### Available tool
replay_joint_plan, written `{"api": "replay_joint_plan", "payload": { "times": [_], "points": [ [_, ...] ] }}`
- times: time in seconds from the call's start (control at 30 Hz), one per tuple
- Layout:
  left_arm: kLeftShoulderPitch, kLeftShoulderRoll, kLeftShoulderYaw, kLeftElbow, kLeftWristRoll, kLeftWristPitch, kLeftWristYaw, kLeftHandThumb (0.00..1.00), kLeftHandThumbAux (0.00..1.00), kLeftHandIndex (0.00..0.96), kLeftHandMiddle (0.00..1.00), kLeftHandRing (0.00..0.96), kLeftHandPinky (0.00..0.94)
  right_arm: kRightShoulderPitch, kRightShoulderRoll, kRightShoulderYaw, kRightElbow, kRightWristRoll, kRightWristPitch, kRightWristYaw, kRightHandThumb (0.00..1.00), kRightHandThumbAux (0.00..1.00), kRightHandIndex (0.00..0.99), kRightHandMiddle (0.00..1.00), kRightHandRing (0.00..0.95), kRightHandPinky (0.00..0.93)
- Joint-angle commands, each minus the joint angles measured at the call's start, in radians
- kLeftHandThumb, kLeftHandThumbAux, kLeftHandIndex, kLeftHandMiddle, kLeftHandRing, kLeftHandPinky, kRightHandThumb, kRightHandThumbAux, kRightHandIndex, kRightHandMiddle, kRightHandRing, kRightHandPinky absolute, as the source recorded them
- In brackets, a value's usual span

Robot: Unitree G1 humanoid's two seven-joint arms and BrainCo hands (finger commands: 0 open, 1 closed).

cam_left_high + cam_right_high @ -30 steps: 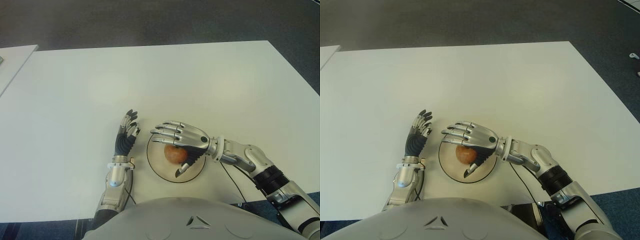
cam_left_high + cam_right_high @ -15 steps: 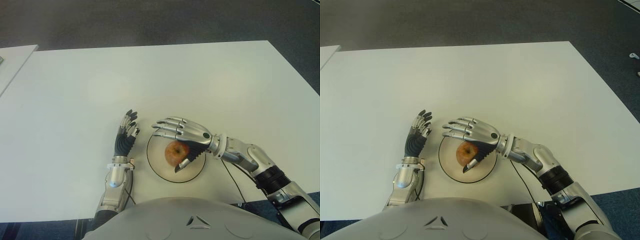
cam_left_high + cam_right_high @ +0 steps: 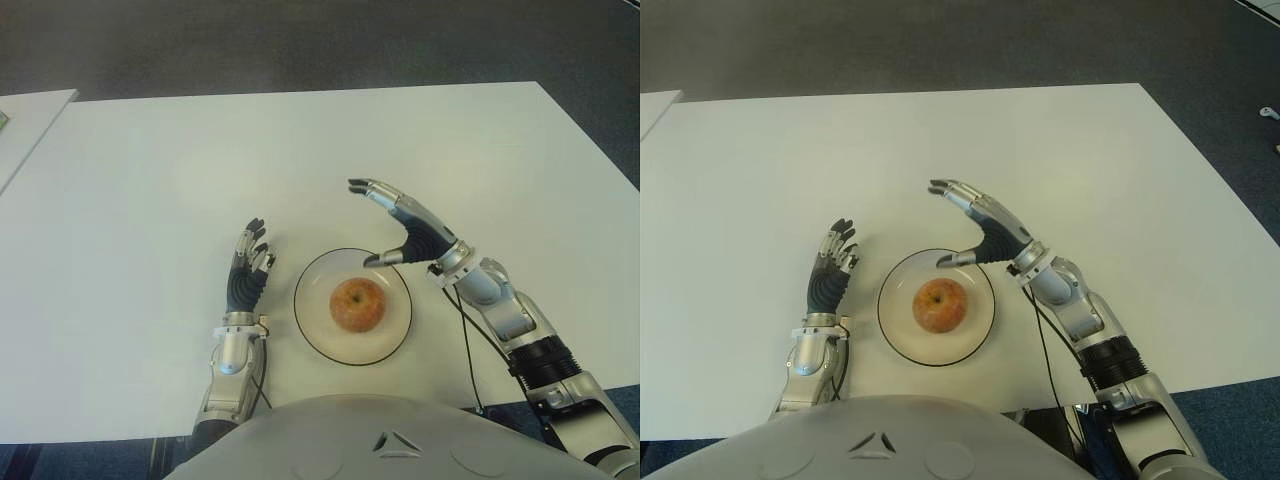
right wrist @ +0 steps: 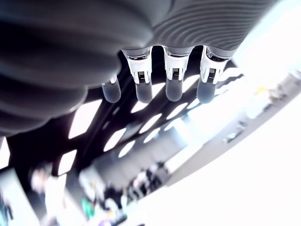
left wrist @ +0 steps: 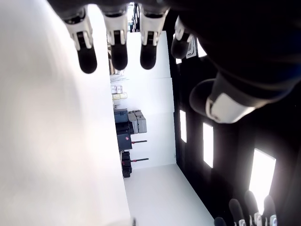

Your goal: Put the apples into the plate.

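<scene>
On the white table, left eye view: one red-yellow round apple sits at the centre of the round white plate with a dark rim, near the table's front edge; right robot hand is raised just beyond the plate's far right rim, fingers spread wide, thumb tip over the rim, holding nothing and not touching the apple; left robot hand shows just left of the plate, fingers extended and relaxed, empty.

Right eye view: same layout; apple upright in the plate, clear of both robot hands; no other apple visible anywhere on the table.

Left wrist view: fingertips of the left robot hand straight and apart, nothing between them; table surface alongside; room background, with the right robot hand's fingertips at the lower right.

Right wrist view: four fingertips of the right robot hand extended in a row, nothing gripped; background is ceiling lights and a blurred room, so the palm appears to face away from the table.

Judgement: placing step looks complete for this apple, release done; the task says apples, but only one is in sight; next move calls for taking the right arm clear of the plate without clipping the rim or fruit, then checking for further apples.
</scene>
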Motion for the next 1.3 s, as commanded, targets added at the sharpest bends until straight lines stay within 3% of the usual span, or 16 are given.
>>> {"api": "replay_joint_plan", "payload": {
  "times": [0.03,0.17,0.47,0.83,1.0,1.3],
  "points": [
    [0.053,-0.007,0.001,0.092,0.006,0.083,0.008,0.065,0.531,0.061,0.098,0.104,0.159,0.032,0.109,-0.068,0.036,0.278,0.187,0.096,0.121,0.384,0.015,0.021,0.000,0.012],
    [0.053,-0.007,-0.001,0.093,0.013,0.076,0.011,0.067,0.511,0.061,0.096,0.102,0.170,0.058,0.154,-0.124,-0.010,0.428,0.350,0.122,0.123,0.431,0.032,0.031,0.000,0.002],
    [0.061,-0.006,-0.001,0.084,0.013,0.073,0.008,0.074,0.521,0.064,0.108,0.123,0.194,0.094,0.190,-0.221,-0.061,0.493,0.526,0.099,0.091,0.494,0.042,0.037,0.004,0.014],
    [0.070,-0.009,0.008,0.086,0.010,0.069,0.020,0.060,0.507,0.074,0.118,0.133,0.199,0.198,0.242,-0.352,0.029,0.504,0.488,0.106,0.074,0.493,0.097,0.098,0.049,0.062],
    [0.073,-0.005,0.013,0.087,-0.019,0.071,-0.002,0.071,0.520,0.084,0.119,0.130,0.189,0.252,0.279,-0.381,0.080,0.485,0.443,0.095,0.076,0.493,0.125,0.108,0.053,0.057],
    [0.086,0.006,0.018,0.073,-0.049,0.091,-0.029,0.074,0.532,0.088,0.114,0.124,0.186,0.270,0.313,-0.414,0.135,0.458,0.401,0.071,0.075,0.485,0.130,0.089,0.038,0.044]
  ]
}}
